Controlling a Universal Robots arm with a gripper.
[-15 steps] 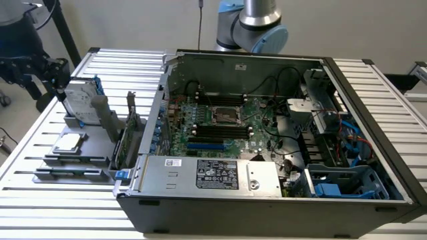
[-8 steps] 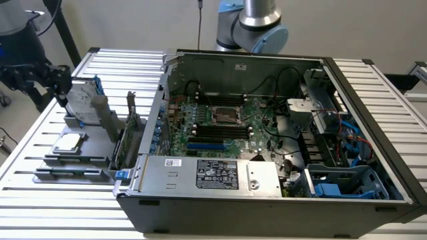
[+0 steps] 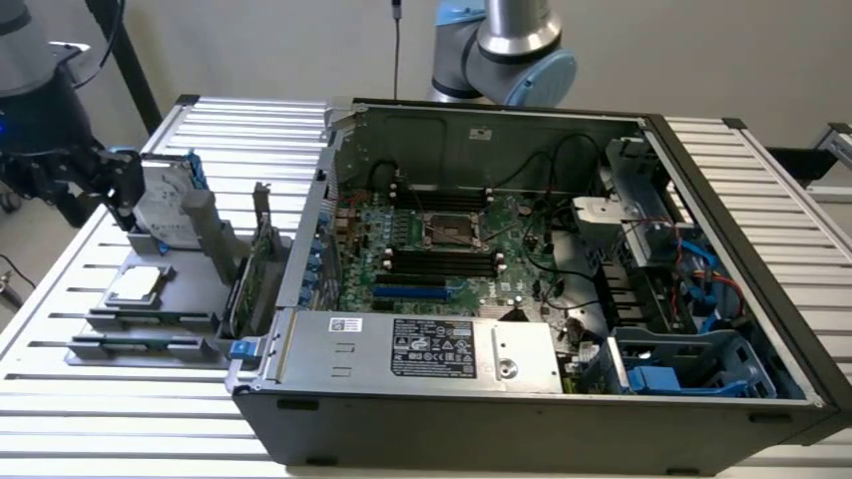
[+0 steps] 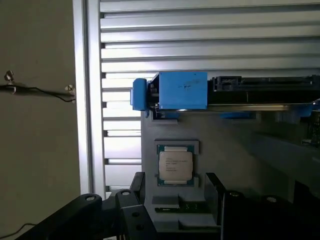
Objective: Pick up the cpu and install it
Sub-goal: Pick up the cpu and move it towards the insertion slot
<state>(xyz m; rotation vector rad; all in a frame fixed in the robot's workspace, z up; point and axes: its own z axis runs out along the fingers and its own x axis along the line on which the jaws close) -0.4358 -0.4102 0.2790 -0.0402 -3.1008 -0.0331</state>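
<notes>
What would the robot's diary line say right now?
gripper: open, holding nothing | chip: flat in grey tray, not yet lifted

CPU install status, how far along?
Done: nothing yet. The small square silvery-topped cpu lies in its recess on the grey parts tray. In hand: nothing. The black gripper is open, hovering near the cpu without touching it. Left: pickup, then seating in the black-framed socket on the green motherboard.
</notes>
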